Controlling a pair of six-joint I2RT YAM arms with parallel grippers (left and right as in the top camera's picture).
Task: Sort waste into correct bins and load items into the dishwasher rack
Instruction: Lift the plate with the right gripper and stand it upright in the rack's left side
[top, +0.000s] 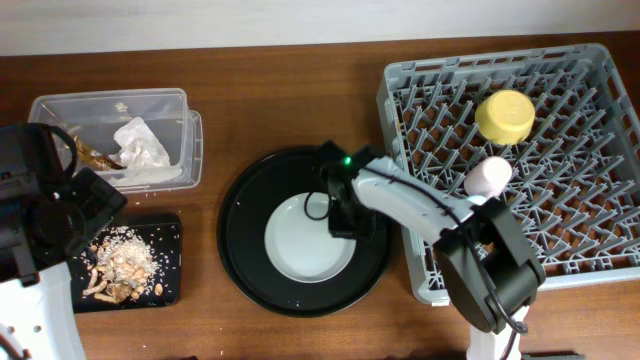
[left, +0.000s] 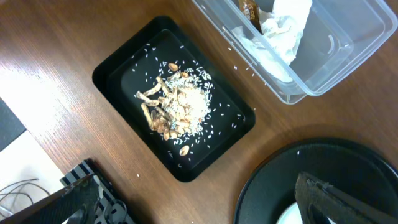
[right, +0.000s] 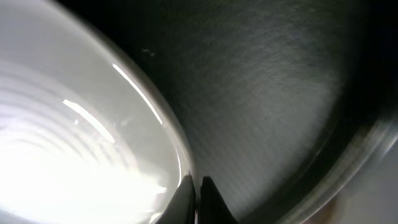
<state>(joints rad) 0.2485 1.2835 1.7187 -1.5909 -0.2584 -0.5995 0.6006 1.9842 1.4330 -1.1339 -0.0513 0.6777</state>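
The right gripper pinches the rim of the round pale grey-white plate — it lies inside the large round black tray. Left of that tray, the left gripper hangs wide open

Large round black tray flat near the middle of a brown wood-grain tabletop, matte across the floor and glossy along the raised rim, with a pale strip beyond the tabletop's far edge.
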